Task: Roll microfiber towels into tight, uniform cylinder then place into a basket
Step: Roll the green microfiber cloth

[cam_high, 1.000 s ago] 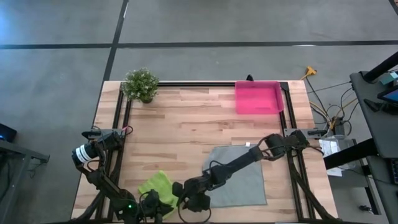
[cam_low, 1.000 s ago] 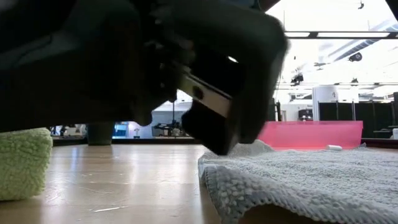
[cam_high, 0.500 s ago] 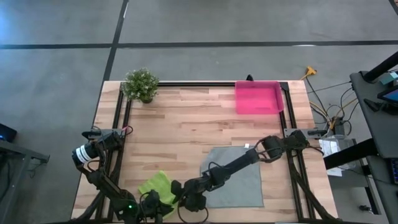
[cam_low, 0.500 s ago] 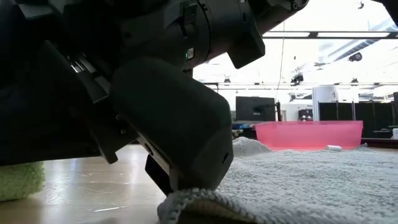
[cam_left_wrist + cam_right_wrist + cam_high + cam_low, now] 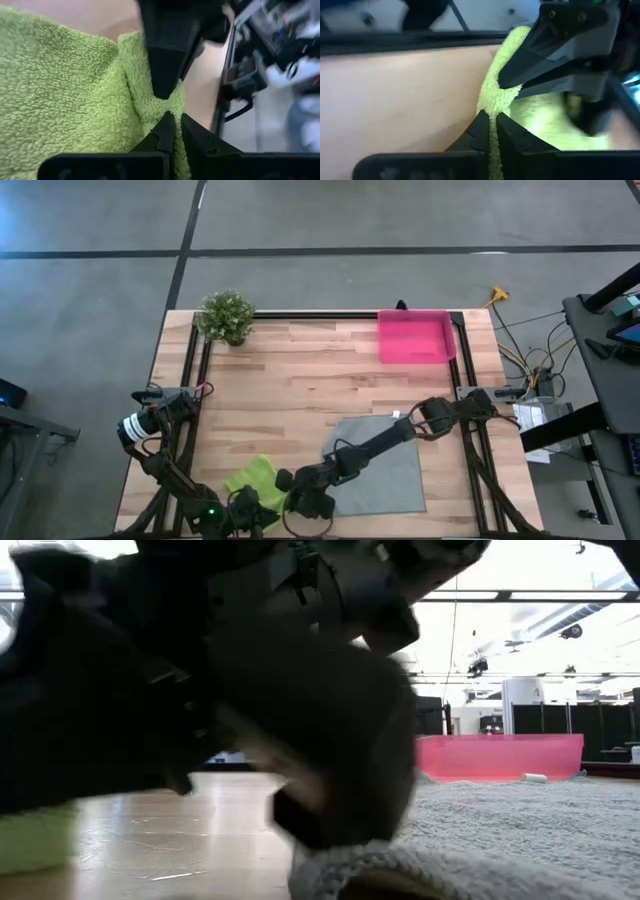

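Note:
The lime green towel (image 5: pixel 252 478) lies bunched on the table near its front edge; it also shows in the low view (image 5: pixel 35 838). My left gripper (image 5: pixel 173 131) and my right gripper (image 5: pixel 491 129) are both shut on its right-hand corner and meet tip to tip. In the high view the left gripper (image 5: pixel 266 500) comes from the near left. The right gripper (image 5: pixel 292 486) reaches over from the grey towel (image 5: pixel 385 470), which lies flat on the table. The pink basket (image 5: pixel 415 336) stands at the far right. My left gripper pinches the green towel's corner (image 5: pixel 169 106) between its two fingers, slanting down from the near left. The towel rests on the table. My right gripper pinches the edge of the same corner (image 5: pixel 492 111) between its two fingers, slanting down from the right. There the cloth stands up as a thin ridge.
A small potted plant (image 5: pixel 226 315) stands at the far left corner. The right arm lies low over the grey towel's near left part (image 5: pixel 360 865), which is rumpled. Bare wood (image 5: pixel 300 390) spreads across the table's middle.
My right gripper has gone down and a little toward the table's left, onto the green towel's corner. The grey towel's near left edge has bunched up under the arm. The left arm has kept still.

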Motion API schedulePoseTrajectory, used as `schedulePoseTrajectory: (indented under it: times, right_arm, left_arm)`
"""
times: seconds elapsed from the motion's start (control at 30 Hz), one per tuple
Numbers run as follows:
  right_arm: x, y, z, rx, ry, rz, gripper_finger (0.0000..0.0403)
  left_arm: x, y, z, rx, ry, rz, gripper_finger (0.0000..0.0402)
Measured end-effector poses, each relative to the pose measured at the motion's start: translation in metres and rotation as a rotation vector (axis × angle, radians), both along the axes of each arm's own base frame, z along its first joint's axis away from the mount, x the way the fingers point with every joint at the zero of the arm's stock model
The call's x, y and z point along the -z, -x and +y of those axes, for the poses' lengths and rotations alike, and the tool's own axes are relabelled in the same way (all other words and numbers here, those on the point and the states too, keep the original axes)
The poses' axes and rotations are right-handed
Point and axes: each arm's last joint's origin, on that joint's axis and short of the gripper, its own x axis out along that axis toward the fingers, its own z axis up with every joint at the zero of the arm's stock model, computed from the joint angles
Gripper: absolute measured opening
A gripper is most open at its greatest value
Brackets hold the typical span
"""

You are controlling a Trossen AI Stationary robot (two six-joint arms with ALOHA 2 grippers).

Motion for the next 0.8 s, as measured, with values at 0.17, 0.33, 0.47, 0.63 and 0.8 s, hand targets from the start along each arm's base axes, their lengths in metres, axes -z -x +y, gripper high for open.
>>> schedulePoseTrajectory:
  times: [0.17,0.33,0.47,0.63,0.8]
  right_arm:
    - [-0.004,-0.011,-0.021,0.037,-0.223,0.282,0.001]
    - [0.0,-0.02,-0.031,0.174,-0.354,0.444,0.001]
    - [0.012,-0.026,-0.032,0.319,-0.5,0.625,0.0011]
    - [0.03,-0.029,-0.033,0.397,-0.626,0.779,0.0011]
    - [0.034,-0.03,-0.035,0.427,-0.663,0.817,0.0012]
  left_arm:
    - [-0.016,-0.004,-0.005,0.148,-0.259,-0.034,0.0015]
    - [-0.02,-0.01,-0.008,0.268,-0.43,-0.017,0.0025]
    - [-0.021,-0.009,-0.01,0.325,-0.502,-0.01,0.0026]
    - [-0.026,-0.006,-0.01,0.386,-0.589,-0.006,0.0027]
    - [-0.044,-0.002,-0.004,0.449,-0.635,0.041,0.003]
